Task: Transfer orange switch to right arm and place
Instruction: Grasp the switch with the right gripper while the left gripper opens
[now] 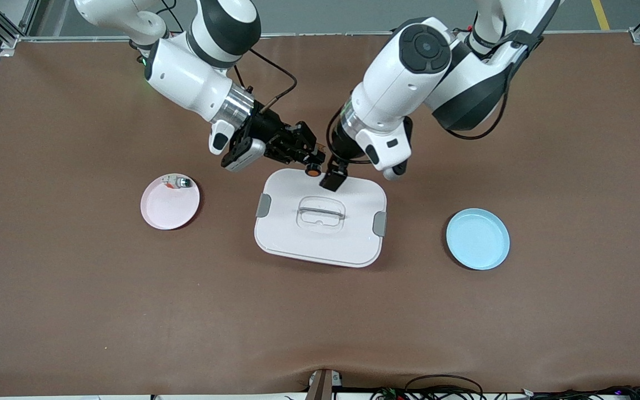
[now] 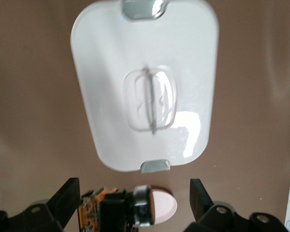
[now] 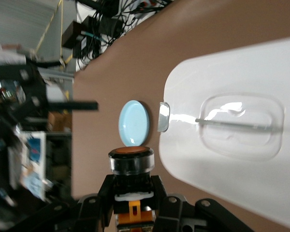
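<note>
The orange switch (image 1: 313, 169) hangs in the air over the edge of the white lid that lies farther from the front camera. My right gripper (image 1: 304, 155) is shut on its black and orange body, with the round orange face pointing away from the hand. In the right wrist view the switch (image 3: 131, 159) stands between the shut fingers of the right gripper (image 3: 131, 186). My left gripper (image 1: 324, 166) is open around the same switch. In the left wrist view the left gripper (image 2: 133, 198) has its fingers (image 2: 67, 198) spread wide, apart from the switch (image 2: 135, 212).
A white lid with a moulded handle (image 1: 353, 239) lies mid-table. A pink plate (image 1: 167, 214) holding a whitish-silver switch (image 1: 178, 181) sits toward the right arm's end. An empty blue plate (image 1: 477, 239) sits toward the left arm's end. Bare brown table surrounds them.
</note>
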You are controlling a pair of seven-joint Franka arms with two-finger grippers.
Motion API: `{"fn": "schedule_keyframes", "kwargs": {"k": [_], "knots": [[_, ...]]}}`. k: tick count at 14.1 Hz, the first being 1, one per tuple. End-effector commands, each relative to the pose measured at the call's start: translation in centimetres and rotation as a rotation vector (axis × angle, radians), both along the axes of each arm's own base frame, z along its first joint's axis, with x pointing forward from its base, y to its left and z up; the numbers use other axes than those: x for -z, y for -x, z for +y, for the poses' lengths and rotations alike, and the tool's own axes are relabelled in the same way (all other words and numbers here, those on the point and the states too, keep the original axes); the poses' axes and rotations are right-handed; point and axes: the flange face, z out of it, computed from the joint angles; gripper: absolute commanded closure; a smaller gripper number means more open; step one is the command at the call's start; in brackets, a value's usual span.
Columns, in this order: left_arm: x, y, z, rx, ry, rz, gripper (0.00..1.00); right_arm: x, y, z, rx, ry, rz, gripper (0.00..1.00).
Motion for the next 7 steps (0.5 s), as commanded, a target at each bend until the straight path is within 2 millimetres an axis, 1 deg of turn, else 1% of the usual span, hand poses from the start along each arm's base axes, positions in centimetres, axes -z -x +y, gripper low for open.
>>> {"fn": "schedule_keyframes", "kwargs": {"k": [1, 2, 4, 5, 6, 7], "knots": [[-1.9, -1.3, 4.1, 0.151, -0.082, -0.075, 0.00, 1.1, -1.1, -0.4, -0.146, 0.097, -0.124, 1.00], [-1.5, -1.5, 5.5, 0.261, -0.130, -0.069, 0.00, 1.6, -1.0, -0.3, -0.191, 0.137, -0.151, 1.00], [-1.4, -1.9, 8.8, 0.452, -0.268, -0.065, 0.00, 2.2, -1.5, -1.1, -0.288, 0.258, -0.209, 1.00], [-1.4, -2.4, 11.0, 0.517, -0.319, -0.053, 0.00, 2.5, -1.8, -1.8, -0.360, 0.330, -0.222, 1.00], [-1.2, -3.1, 13.0, 0.565, -0.338, -0.032, 0.00, 2.7, -2.4, -3.0, -0.430, 0.408, -0.227, 1.00], [-1.6, -3.6, 15.2, 0.602, -0.348, -0.017, 0.00, 3.0, -2.8, -4.1, -0.507, 0.486, -0.234, 1.00]]}}
